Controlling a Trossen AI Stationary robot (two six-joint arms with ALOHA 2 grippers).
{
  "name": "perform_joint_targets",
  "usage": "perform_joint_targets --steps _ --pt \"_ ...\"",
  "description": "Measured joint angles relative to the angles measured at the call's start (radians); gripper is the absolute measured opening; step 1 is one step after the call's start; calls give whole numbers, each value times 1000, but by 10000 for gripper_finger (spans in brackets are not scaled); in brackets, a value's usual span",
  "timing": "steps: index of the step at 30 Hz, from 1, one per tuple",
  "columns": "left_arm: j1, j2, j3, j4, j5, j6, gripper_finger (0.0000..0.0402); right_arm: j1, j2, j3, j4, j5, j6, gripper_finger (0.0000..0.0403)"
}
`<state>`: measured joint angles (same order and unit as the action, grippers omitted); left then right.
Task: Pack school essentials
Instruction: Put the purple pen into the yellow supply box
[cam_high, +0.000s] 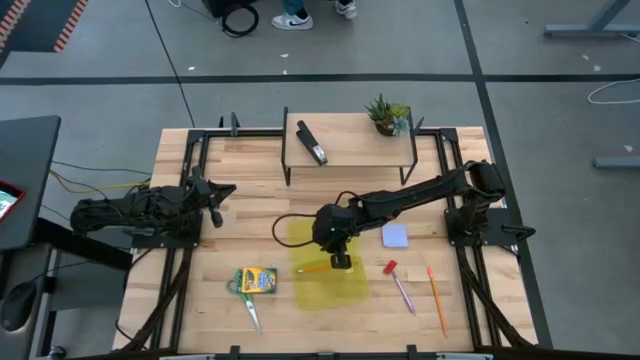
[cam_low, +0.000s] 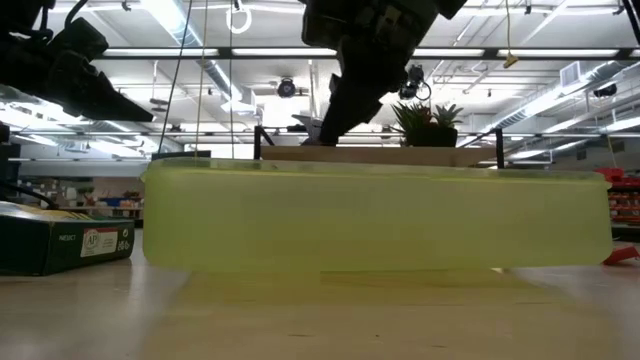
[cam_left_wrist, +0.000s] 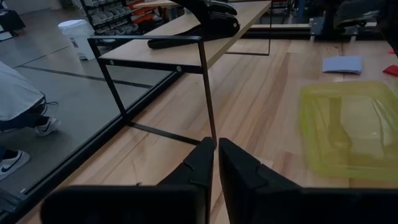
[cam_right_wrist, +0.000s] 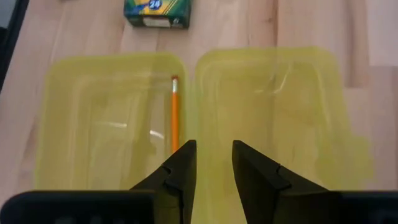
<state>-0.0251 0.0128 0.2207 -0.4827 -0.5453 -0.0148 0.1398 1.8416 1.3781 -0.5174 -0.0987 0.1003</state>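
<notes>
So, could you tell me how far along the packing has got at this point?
Barely started: one orange pencil lies in the open yellow case. Nothing is in hand; the right tool hovers over the case, jaws apart and empty, while the left tool waits shut at the table's left. Still out on the table: crayon box, scissors, notepad, red piece, purple pen and second pencil.

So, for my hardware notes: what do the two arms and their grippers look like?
Both arms are dark, jointed and slim. The left gripper and right gripper each have two black, blocky, wedge-shaped fingers. A black cable loops beside the right arm.
</notes>
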Motion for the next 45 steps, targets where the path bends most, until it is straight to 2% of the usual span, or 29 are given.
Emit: perform_joint_targets --steps 8,14,25,34,45 --pt "0 0 0 0 0 0 34 0 -10 -2 -95 -53 -18 112" --pt "0 0 0 0 0 0 28 -7 -81 -9 -116 -52 -64 118" --pt "0 0 0 -1 0 0 40 -26 -281 -238 -112 -49 -15 120" --pt "0 0 0 0 0 0 31 -26 -421 -422 -94 -45 65 122" --pt "0 0 0 0 0 0 39 -26 -531 -518 -98 -45 84 170"
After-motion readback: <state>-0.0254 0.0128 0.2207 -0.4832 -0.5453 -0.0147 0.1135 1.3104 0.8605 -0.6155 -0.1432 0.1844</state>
